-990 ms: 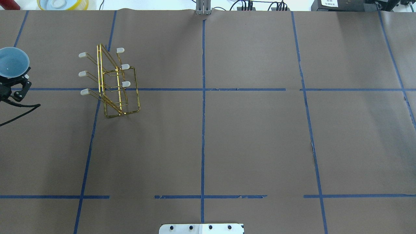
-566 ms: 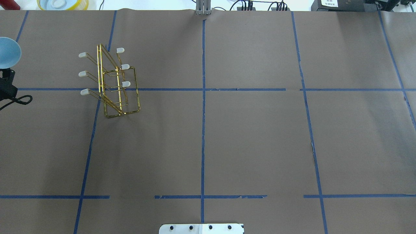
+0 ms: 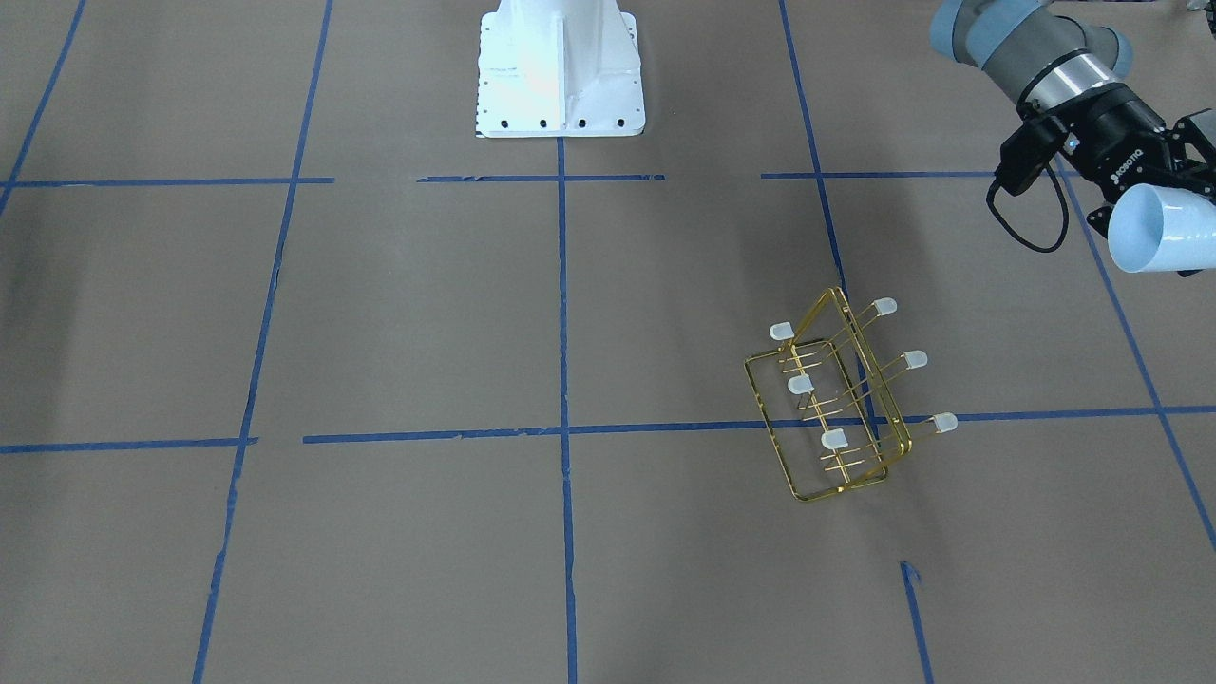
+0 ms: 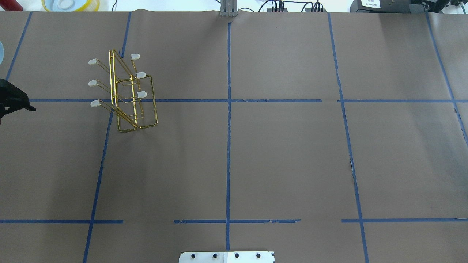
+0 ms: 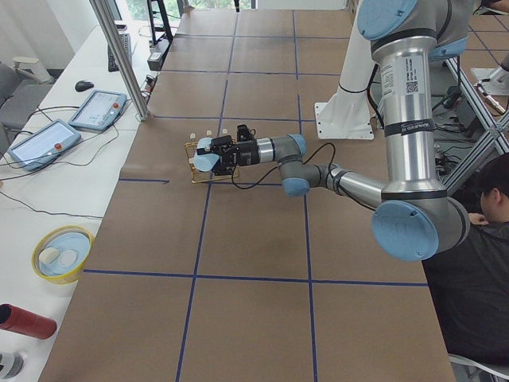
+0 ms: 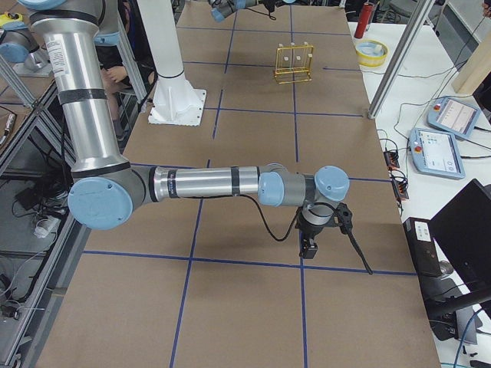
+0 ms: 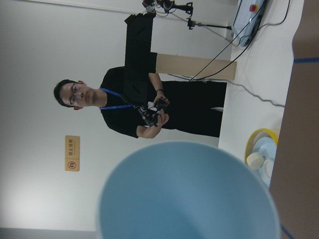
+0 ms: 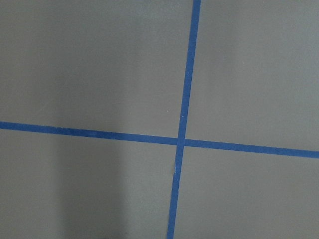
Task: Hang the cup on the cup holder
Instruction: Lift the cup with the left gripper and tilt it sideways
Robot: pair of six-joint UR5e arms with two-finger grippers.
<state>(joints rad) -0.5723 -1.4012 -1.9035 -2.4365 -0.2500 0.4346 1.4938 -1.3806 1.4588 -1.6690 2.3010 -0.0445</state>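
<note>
The left jaws are squeezing the cup (image 3: 1161, 228) and holding it sideways in the air, well apart from the holder (image 3: 836, 399), likely so its open mouth can slide onto a peg (image 3: 914, 360), while the right jaws are standing open.

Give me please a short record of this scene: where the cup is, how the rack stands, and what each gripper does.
carried: cup, lying sideways in the grip, off the table
standing: cup holder on the table, all six pegs bare
contact: cup and cup holder apart, not touching
left arm: left gripper shut on the cup, beside the cup holder
right arm: right gripper points down at the table, far from the cup holder; wide open
task state: cup not yet hung
</note>
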